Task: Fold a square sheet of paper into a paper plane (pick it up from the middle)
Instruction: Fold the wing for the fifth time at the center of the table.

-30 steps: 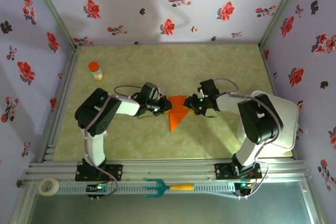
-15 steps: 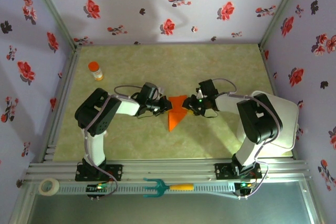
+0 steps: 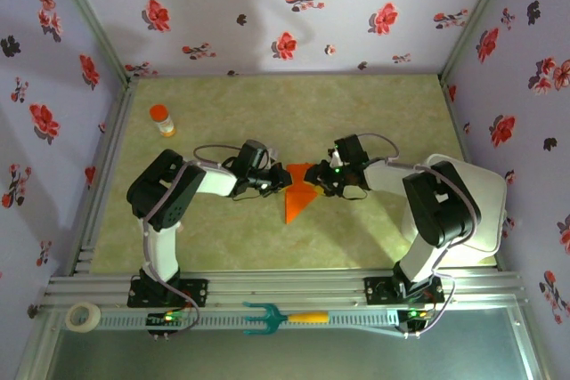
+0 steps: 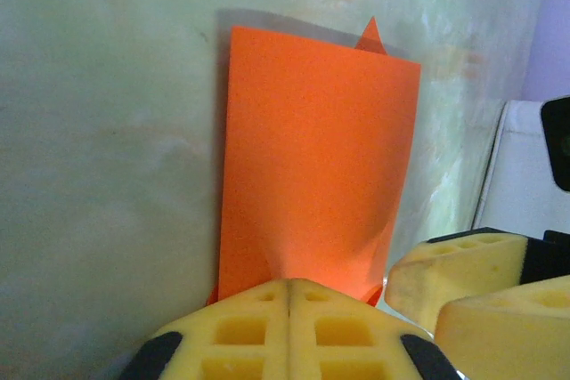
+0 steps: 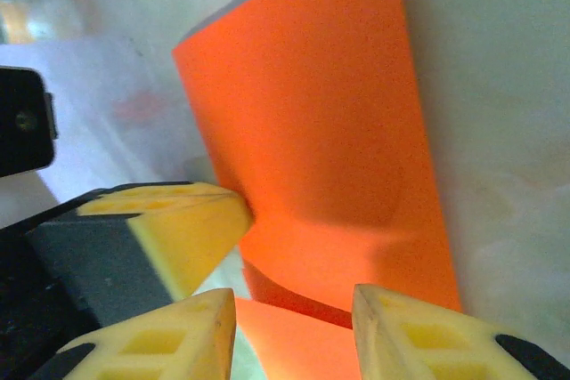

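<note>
Ahead of my left gripper (image 4: pixel 289 295), clamped on it, the square sheet of paper (image 4: pixel 312 157) runs lengthwise; my half-open right gripper (image 5: pixel 292 311) straddles its edge

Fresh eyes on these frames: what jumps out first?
A bright orange paper, folded to a point, sits mid-table between the two arms. The left fingers are shut on its edge; the right fingers stand apart at the opposite side. Red-flowered walls enclose the green table.
</note>
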